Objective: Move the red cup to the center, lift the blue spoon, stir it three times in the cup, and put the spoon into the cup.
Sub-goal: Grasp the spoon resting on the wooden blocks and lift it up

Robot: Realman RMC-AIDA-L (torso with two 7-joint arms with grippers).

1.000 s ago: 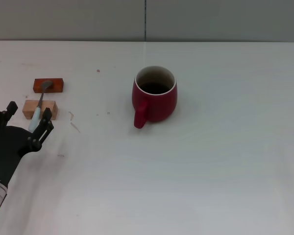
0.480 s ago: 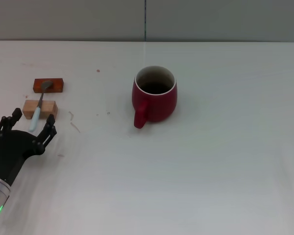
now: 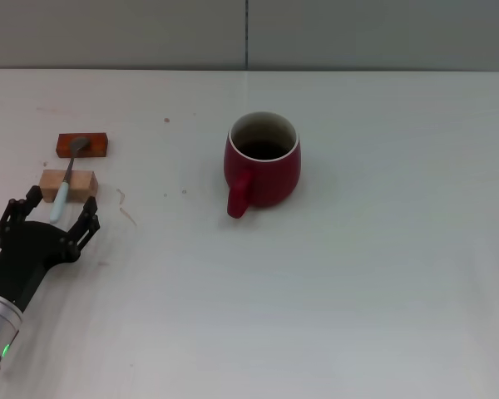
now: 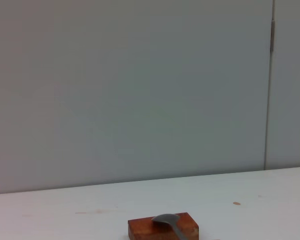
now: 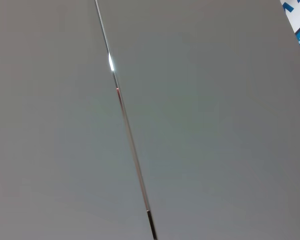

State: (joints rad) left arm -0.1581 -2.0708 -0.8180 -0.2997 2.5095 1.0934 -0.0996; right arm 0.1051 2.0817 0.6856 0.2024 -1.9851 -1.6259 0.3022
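The red cup (image 3: 263, 162) stands upright near the table's middle, its handle toward me. The blue spoon (image 3: 66, 181) lies at the far left, its pale handle on a tan block (image 3: 67, 184) and its grey bowl on an orange-red block (image 3: 82, 145). My left gripper (image 3: 56, 218) is open, low over the table, just in front of the tan block, its fingers either side of the handle's near end without touching it. The left wrist view shows the spoon's bowl (image 4: 166, 220) on the orange-red block (image 4: 163, 227). My right gripper is out of view.
The white table (image 3: 358, 274) meets a grey wall at the back. The right wrist view shows that wall with a seam (image 5: 125, 120) and part of a blue-and-white sign.
My left gripper has come down closer to the table, with hardly any sideways or forward movement. The spoon and the cup have not moved.
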